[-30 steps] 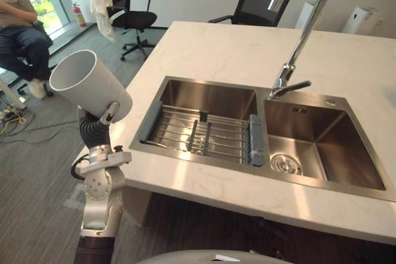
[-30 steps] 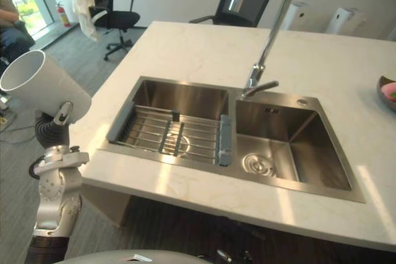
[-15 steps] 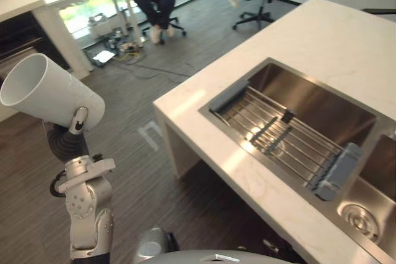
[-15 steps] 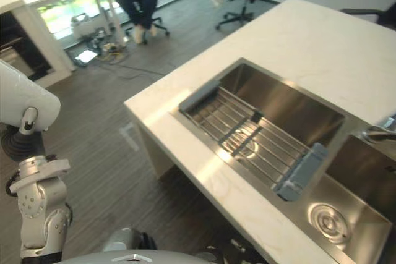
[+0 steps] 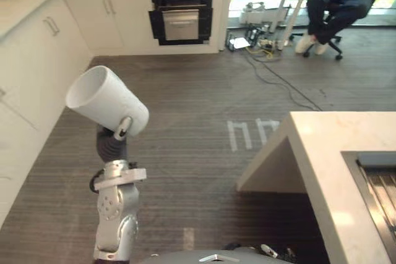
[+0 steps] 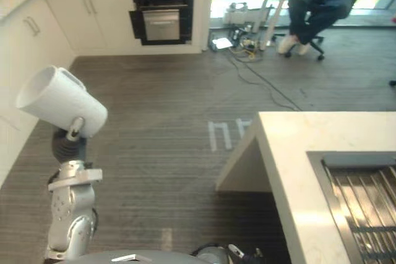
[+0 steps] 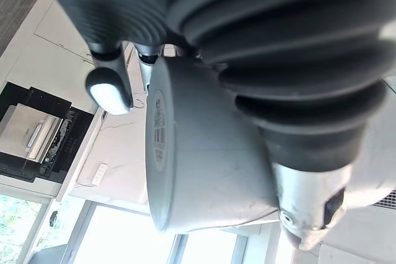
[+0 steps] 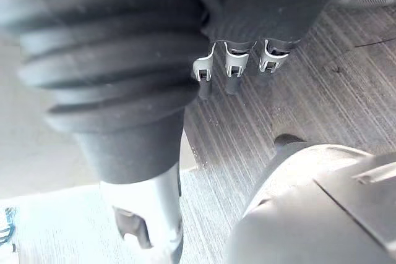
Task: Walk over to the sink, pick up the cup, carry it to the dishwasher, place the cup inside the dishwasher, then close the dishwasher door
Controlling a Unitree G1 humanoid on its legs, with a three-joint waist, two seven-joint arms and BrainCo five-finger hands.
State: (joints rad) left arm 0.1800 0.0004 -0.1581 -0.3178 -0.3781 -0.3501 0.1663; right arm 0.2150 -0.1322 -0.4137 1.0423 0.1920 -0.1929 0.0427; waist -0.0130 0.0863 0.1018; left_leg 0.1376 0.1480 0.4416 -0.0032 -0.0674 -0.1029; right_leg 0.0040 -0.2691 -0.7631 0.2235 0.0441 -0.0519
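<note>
Left eye view: the left hand (image 5: pixel 124 127) is raised at the lower left with its fingers closed round the white cup (image 5: pixel 106 101), and one silver finger lies across the wall near the base. The cup is held in the air above the grey striped floor (image 5: pixel 185 177). It is tilted, with its open mouth turned up and toward the white cabinets (image 5: pixel 34 60). A black built-in appliance (image 5: pixel 181 10) sits in the far cabinet run, well apart from the cup; whether it is the dishwasher cannot be told. Pale tape marks (image 5: pixel 252 133) lie on the floor between the cup and the corner of the pale stone counter (image 5: pixel 334 153). The edge of the steel sink (image 5: pixel 371 171) shows at the right border. A person (image 5: pixel 337 1) sits on a chair at the upper right.

Right eye view: the layout is the same, and a wire rack (image 6: pixel 368 199) is visible inside the sink.

Left wrist view: the base of the cup faces the camera, pressed against the hand's dark ribbed cover. The fingers (image 7: pixel 110 88) are curled round its wall, one tip beside the base rim.

Right wrist view: the right hand (image 8: pixel 230 71) hangs over the floor, its fingers loose and extended downward, holding nothing.
</note>
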